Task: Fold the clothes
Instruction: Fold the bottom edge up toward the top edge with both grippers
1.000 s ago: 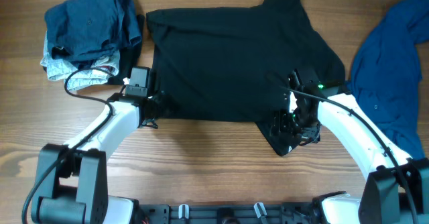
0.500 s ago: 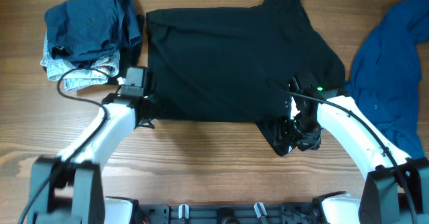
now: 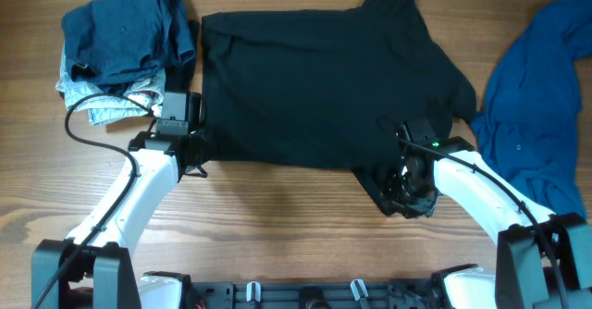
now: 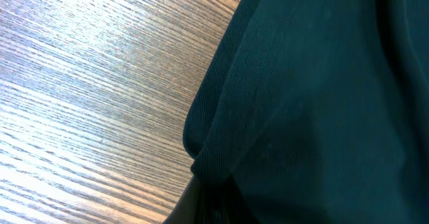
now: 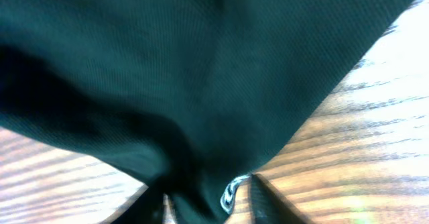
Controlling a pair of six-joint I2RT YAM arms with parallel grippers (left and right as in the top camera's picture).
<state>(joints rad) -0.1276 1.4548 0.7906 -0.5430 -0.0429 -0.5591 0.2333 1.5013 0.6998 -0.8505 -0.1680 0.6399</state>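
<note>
Since the frame one second earlier, my left fingers (image 3: pixel 196 152) have drawn back leftward to a corner of the black shirt (image 3: pixel 314 78), and my right fingers (image 3: pixel 404 185) have slid nearer to my base; the garments lie as before. Largest is the wooden table (image 3: pixel 277 207), which carries everything. Next, the black shirt is spread mostly flat across the middle of the table, with one flap projecting from its near edge on my right side. A bright blue garment (image 3: pixel 541 115) lies crumpled at the far right, just beside the shirt's right sleeve. At the far left corner sits a pile of navy and pale denim garments (image 3: pixel 120 45), close to the shirt's left edge. My left fingers are at the shirt's near left corner. They are fully closed, and in the left wrist view the hem fold runs into them, so I have the fabric pinched. My right fingers are on the projecting flap, drawn in to a narrow gap, with a bunch of black fabric between them, not yet gripped. In the right wrist view the creases converge on that gap. Smallest, a white tag (image 5: pixel 231 192) shows at the fabric's edge, just beside one right finger.
</note>
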